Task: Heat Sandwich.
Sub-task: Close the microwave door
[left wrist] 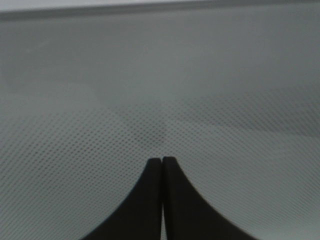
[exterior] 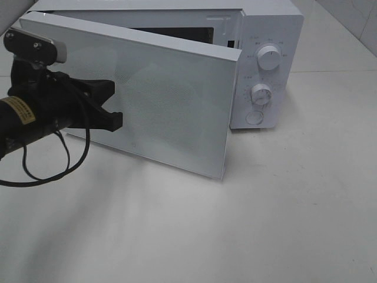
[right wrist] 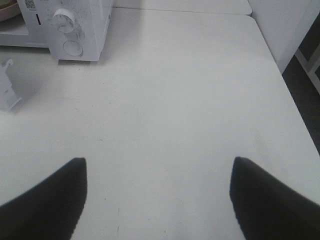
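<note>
My left pincer (left wrist: 162,160) is pressed together, tips side by side and pinching nothing. Its closed nose rests against the dotted outer face of the door (exterior: 171,100) (a blunt pusher suits a flat panel better than spread tips, I judge). In the high view the door stands part-way swung. Its hinge side is at about 10 o'clock and its free edge (exterior: 226,118) reaches toward 4 o'clock, leaving a wedge of gap to the microwave (exterior: 274,23). The upper dial (exterior: 270,58) and lower dial (exterior: 261,93), at 2 o'clock from my tip, sit outside the door's sweep.

My right pincer (right wrist: 159,161) hangs spread and empty above the worktop (right wrist: 200,90), well apart from the appliance and out of the door's arc.

The sandwich I cannot make out. A pinkish sliver (right wrist: 7,11) at the cavity's mouth may be its plate, so I take the sandwich to be inside. From 4 through 7 o'clock the worktop offers room.
</note>
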Controlling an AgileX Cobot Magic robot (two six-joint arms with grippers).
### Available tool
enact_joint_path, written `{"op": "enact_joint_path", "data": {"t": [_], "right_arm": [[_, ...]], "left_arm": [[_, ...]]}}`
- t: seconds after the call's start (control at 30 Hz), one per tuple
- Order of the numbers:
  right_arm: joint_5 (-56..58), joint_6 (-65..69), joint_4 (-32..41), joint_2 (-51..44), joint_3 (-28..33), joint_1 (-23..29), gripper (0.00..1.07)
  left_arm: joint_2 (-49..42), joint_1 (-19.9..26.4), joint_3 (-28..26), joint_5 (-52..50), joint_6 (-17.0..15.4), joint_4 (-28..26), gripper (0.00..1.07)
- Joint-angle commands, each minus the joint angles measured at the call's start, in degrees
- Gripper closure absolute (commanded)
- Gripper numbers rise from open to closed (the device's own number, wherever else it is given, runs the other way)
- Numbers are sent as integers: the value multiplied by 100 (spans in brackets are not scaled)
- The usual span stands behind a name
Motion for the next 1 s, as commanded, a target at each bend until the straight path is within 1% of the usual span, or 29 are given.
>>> {"op": "enact_joint_path", "data": {"t": [0.03, 0.1, 0.3, 0.37, 0.4, 0.43, 0.5, 0.57, 0.67, 0.73, 0.77, 0.83, 0.87, 0.97, 1.0], "right_arm": [[-40, 11, -6, -155, 6, -29, 31], [-40, 11, -6, -155, 6, -29, 31], [-40, 11, -6, -155, 6, -29, 31], [-40, 11, -6, -155, 6, -29, 31], [-40, 11, -6, -155, 6, -29, 31], [-40, 11, -6, -155, 6, -29, 31], [-40, 11, -6, -155, 6, -29, 31], [-40, 11, -6, -155, 6, -29, 31], [-40, 11, -6, -155, 6, -29, 31], [-40, 11, -6, -155, 0, -29, 31], [-40, 11, -6, -155, 0, -29, 31], [-40, 11, -6, -155, 0, -29, 31], [-40, 11, -6, -155, 0, -29, 31], [-40, 11, -6, -155, 0, -29, 31], [-40, 11, -6, -155, 0, -29, 31]], "left_arm": [[115, -195, -286, 29, -29, -46, 106], [229, -332, -487, 80, -29, -160, 106], [424, -527, -791, 109, -29, -229, 106], [487, -613, -945, 172, -29, -258, 106], [561, -688, -1117, 286, -6, -281, 106], [561, -688, -1117, 286, -6, -281, 106], [642, -773, -1283, 327, 6, -292, 106], [785, -859, -1518, 355, 40, -401, 106], [894, -911, -1667, 378, 40, -510, 106], [1037, -1003, -1925, 435, 80, -676, 106], [1037, -1003, -1925, 435, 80, -676, 106], [1123, -1066, -2103, 521, 132, -768, 106], [1220, -1089, -2280, 596, 183, -842, 106], [1301, -1117, -2435, 676, 223, -900, 106], [1392, -1134, -2601, 722, 246, -968, 106]]}}
